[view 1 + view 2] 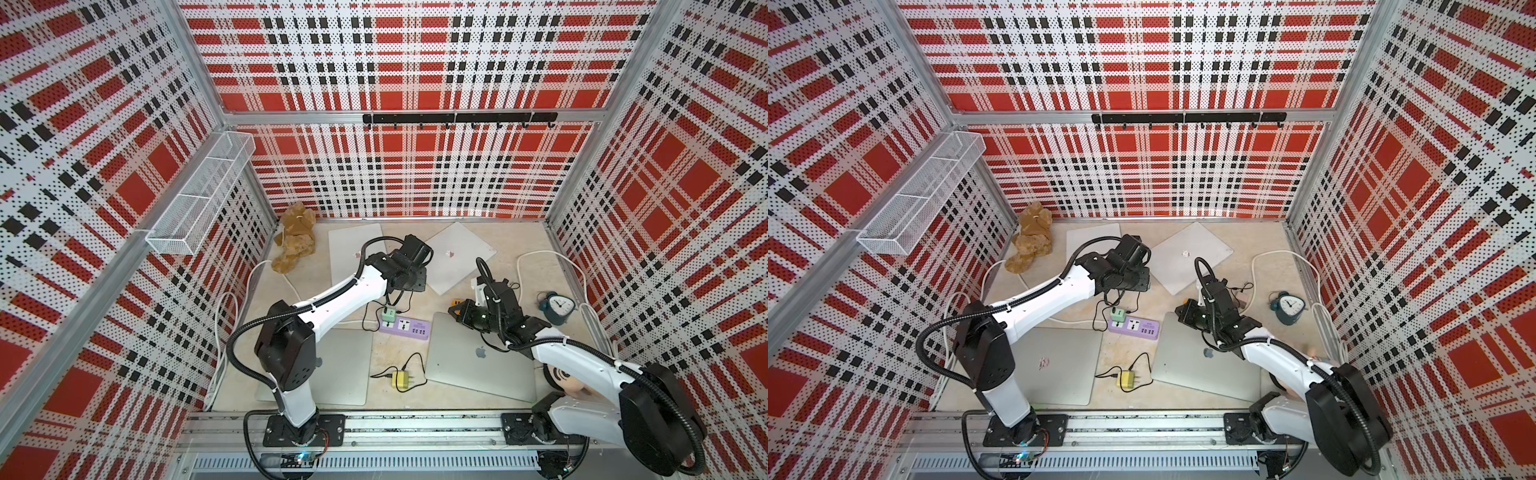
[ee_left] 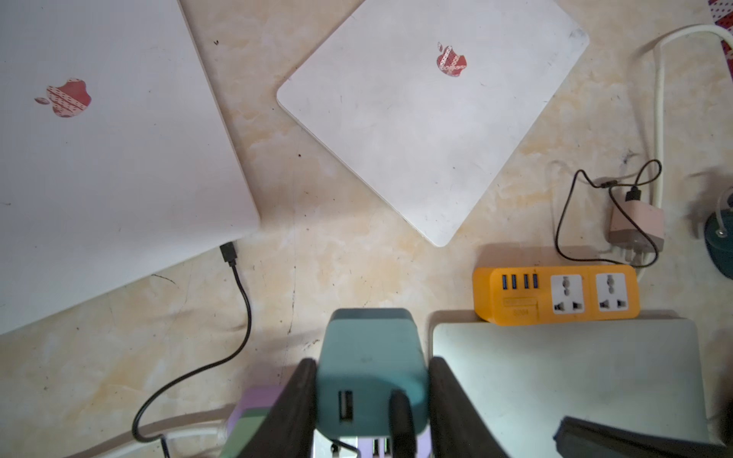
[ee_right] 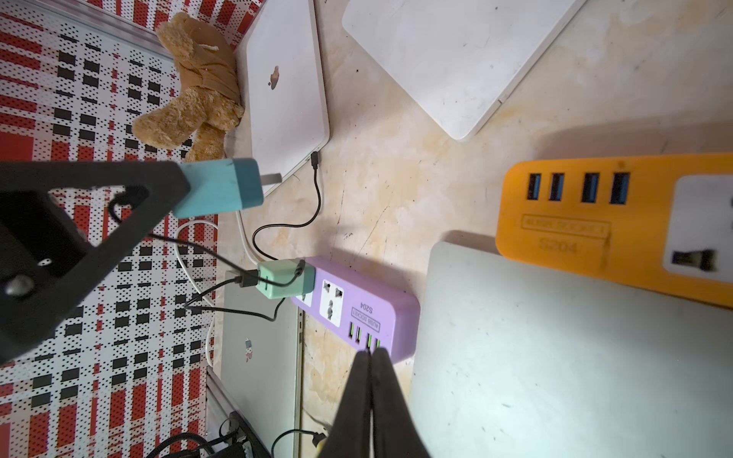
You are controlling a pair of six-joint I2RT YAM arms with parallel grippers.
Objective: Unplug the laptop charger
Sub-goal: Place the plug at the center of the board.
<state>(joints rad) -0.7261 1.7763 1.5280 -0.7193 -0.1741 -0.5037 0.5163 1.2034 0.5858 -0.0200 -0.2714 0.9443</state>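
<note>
Closest to the left wrist camera, the left gripper (image 2: 372, 366) stands part-way open, its two black fingers (image 2: 299, 396) pressed on either side of a teal plastic charger block (image 2: 369, 345). The task's thing is therefore already in hand. A black cable (image 2: 400, 420) is plugged into the face of the block that looks back at the wrist, and I cannot trace where its far end goes.

From the right wrist view the same teal block (image 3: 222, 186) hangs in the air. Its metal prongs (image 3: 271, 178) show bare, clear of any socket. Its long axis runs along the fingers, with the prongs leading away from the wrist toward the white closed laptop (image 3: 285, 91) at the back of the beige marbled surface (image 3: 396, 190).

The lilac plastic power strip (image 3: 357, 313) lies below those prongs, apart from them. A mint-green charger cube (image 3: 279, 279) is seated in its end socket, and the socket beside it is empty. The right gripper (image 3: 371, 359) is pinched fully shut on nothing, its tips over the end of the strip with the small ports. Whether they press on it I cannot tell.

By my reading the pull from the strip is done, and the left arm alone carries what comes next. The block needs a free spot on the surface, lowered along that same axis or laid on its side. The trailing cable could drag across the mint-green cube on the way.
</note>
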